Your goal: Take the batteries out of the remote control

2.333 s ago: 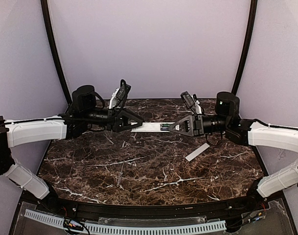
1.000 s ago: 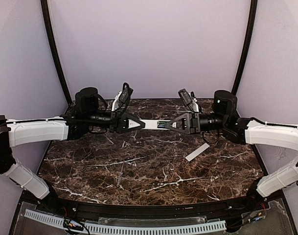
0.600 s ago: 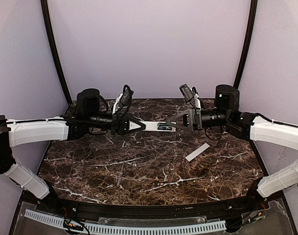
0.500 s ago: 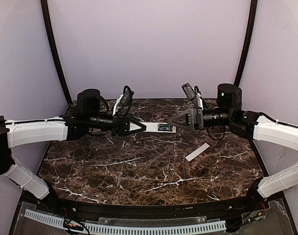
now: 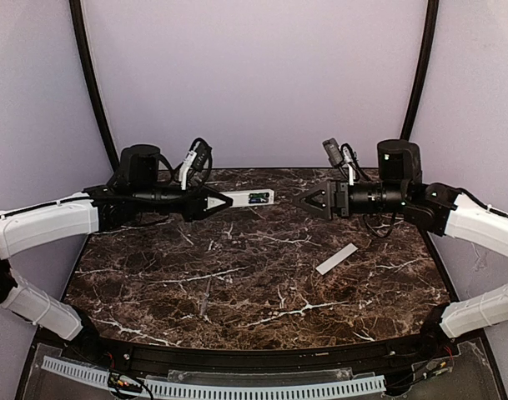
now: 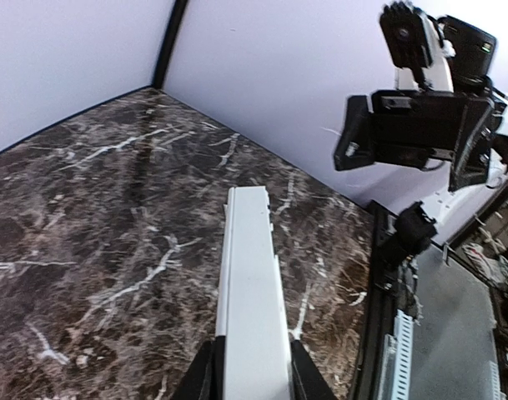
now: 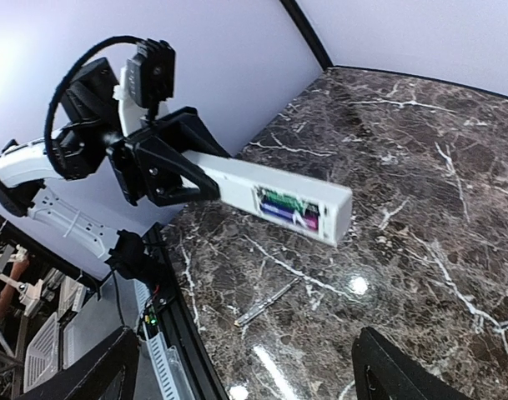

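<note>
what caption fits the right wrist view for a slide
Left gripper holds the remote control out, batteries showing in its open compartment.

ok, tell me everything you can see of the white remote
The long slim white plastic remote control hangs level above the dark marble table, one end clamped in the left gripper. Its cover is off: the open compartment near the free end shows the batteries, green and purple wrapped, seated inside. Nothing else touches it; the open right gripper is apart.
</note>
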Controlling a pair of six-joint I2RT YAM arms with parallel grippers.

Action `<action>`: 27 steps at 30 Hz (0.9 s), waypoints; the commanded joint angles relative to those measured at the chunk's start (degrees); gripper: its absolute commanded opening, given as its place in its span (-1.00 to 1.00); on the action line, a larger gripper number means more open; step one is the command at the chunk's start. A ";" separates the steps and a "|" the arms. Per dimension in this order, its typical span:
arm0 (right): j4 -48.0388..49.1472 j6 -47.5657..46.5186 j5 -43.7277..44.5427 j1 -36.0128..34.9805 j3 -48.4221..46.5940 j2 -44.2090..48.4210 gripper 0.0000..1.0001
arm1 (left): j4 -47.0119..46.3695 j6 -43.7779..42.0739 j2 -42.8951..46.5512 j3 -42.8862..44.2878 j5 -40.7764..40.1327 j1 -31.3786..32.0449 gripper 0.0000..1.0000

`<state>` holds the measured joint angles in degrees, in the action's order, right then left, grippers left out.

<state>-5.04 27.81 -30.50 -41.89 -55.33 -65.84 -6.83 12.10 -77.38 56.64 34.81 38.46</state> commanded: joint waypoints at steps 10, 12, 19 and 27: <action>-12.74 2.72 22.23 -7.23 -5.19 -7.30 0.70 | 7.86 -6.55 6.36 1.42 -33.02 -3.83 -0.99; -12.93 4.45 24.38 -9.47 -5.99 -9.18 0.69 | 7.65 -6.66 7.18 0.87 -36.01 -4.77 -0.99; -16.19 9.36 35.06 -18.65 -12.85 -19.68 0.67 | 8.22 -7.66 9.15 -0.11 -44.07 -7.05 -0.99; -25.87 14.95 42.16 -27.89 -28.75 -36.97 0.67 | 8.76 -7.80 10.28 -0.44 -48.62 -8.83 -0.99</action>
<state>-25.19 38.65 6.22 -66.24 -78.04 -96.90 1.34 5.08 -69.38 57.12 -10.13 30.33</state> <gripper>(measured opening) 0.837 0.232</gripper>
